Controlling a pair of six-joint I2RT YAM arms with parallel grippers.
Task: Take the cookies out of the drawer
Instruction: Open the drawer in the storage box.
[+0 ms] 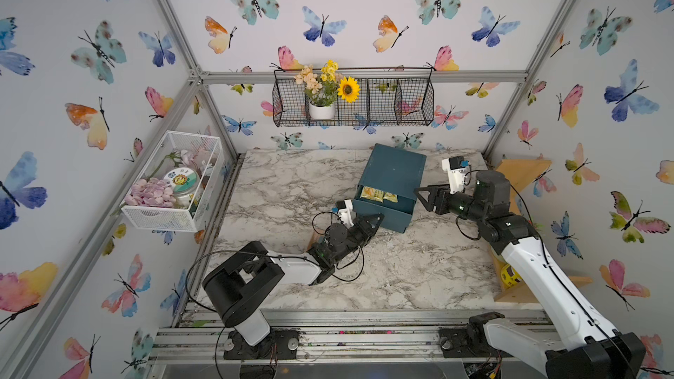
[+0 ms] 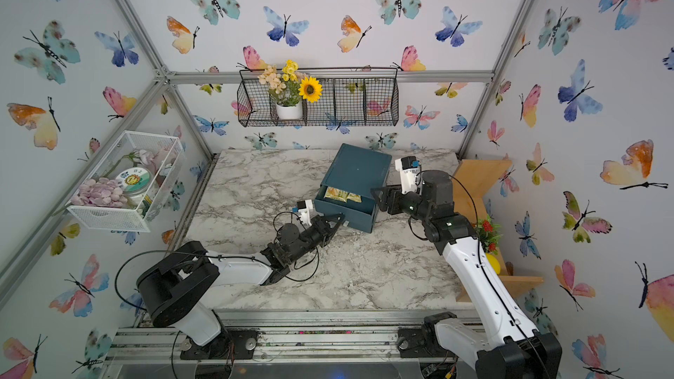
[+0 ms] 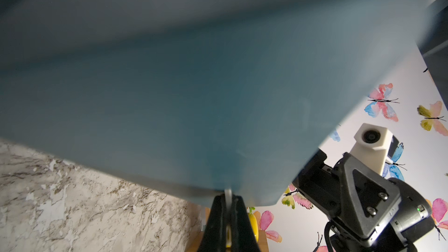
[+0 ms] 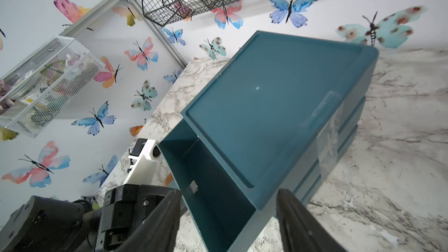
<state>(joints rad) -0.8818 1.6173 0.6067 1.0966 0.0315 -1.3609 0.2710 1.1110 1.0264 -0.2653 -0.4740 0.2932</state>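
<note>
A marble table stands inside butterfly-papered walls. The cookies, yellow-and-green packets, lie in the far-left part of the open drawer, half tucked under the edge of the teal case that the drawer slides out of, right of the table's middle.

The left gripper sits at the middle of the drawer's front, just near of the packets and outside the front wall. Its fingers are pressed together, with a thin pale tab at the drawer's lower edge caught between the tips. It does not touch the cookies.

The right gripper is just beside the drawer's right wall, to the right of the packets and apart from them. Its jaws are spread wide with nothing between the pads, and in the right wrist view they frame the corner where the drawer leaves the case.

Farther out, a black wire basket with a flower pot hangs on the far wall, a white mesh basket hangs on the left wall, and a wooden shelf stands at the right edge.
</note>
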